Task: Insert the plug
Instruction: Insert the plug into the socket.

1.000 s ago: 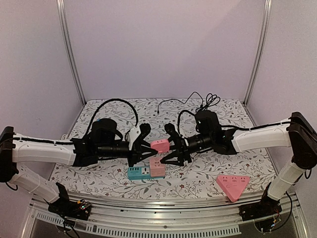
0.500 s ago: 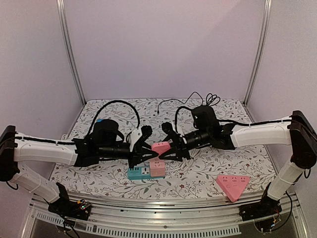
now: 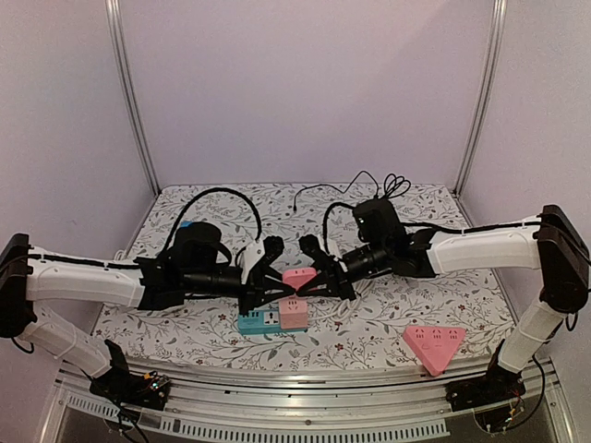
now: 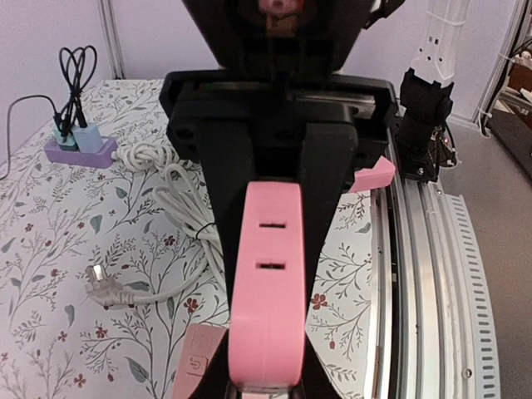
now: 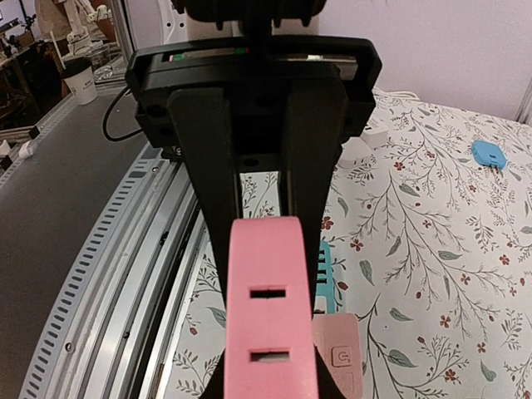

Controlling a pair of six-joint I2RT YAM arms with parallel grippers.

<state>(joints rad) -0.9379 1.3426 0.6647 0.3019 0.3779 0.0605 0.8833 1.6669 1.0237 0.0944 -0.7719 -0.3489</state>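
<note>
Reaching in from 3 o'clock, the right gripper (image 3: 313, 271) has closed opposite the left gripper (image 3: 275, 274), and both now clamp opposite ends of the pink plug adapter (image 3: 298, 275), held aloft with its long axis running 9-to-3, the teal-and-pink power strip (image 3: 268, 319) just toward 6 o'clock.

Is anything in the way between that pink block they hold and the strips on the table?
Nothing visible. The pink block hangs over the strips, left gripper and right gripper shut on it, air below.
</note>
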